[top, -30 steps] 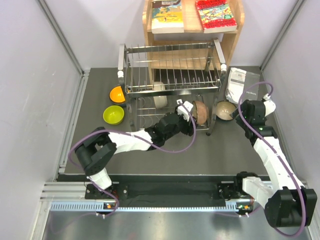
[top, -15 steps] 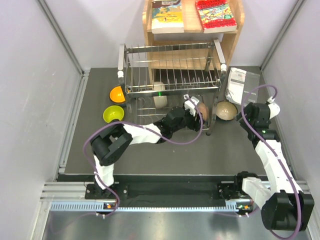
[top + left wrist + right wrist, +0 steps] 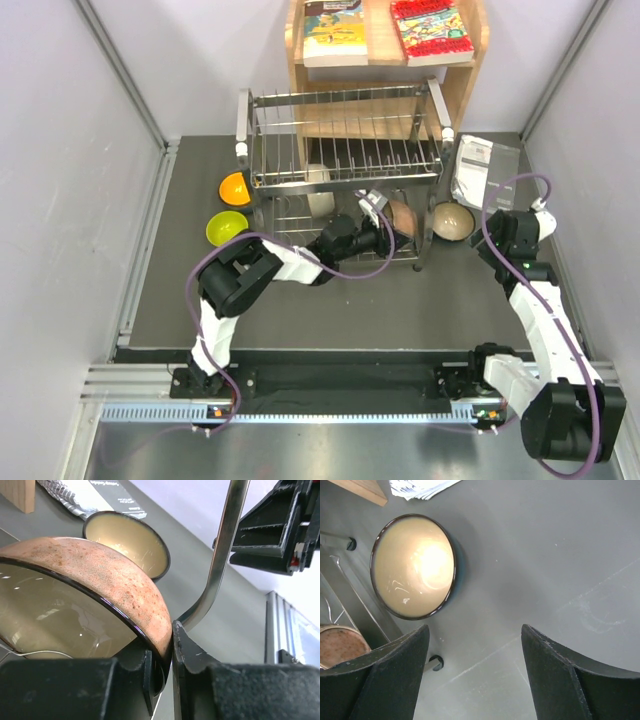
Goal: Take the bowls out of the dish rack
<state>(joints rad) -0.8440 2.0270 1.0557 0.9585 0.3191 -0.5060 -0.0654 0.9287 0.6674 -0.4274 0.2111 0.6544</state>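
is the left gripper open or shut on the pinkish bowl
Shut on it: the left gripper pinches the pinkish bowl at its rim.

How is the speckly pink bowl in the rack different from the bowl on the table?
The pink bowl stands on edge in the dish rack; the table bowl sits mouth-up on the table. The left gripper pinches the pink bowl's rim; nothing touches the table bowl, and the right gripper hangs open nearby. Both are round, glossy, pale inside with dark rims.
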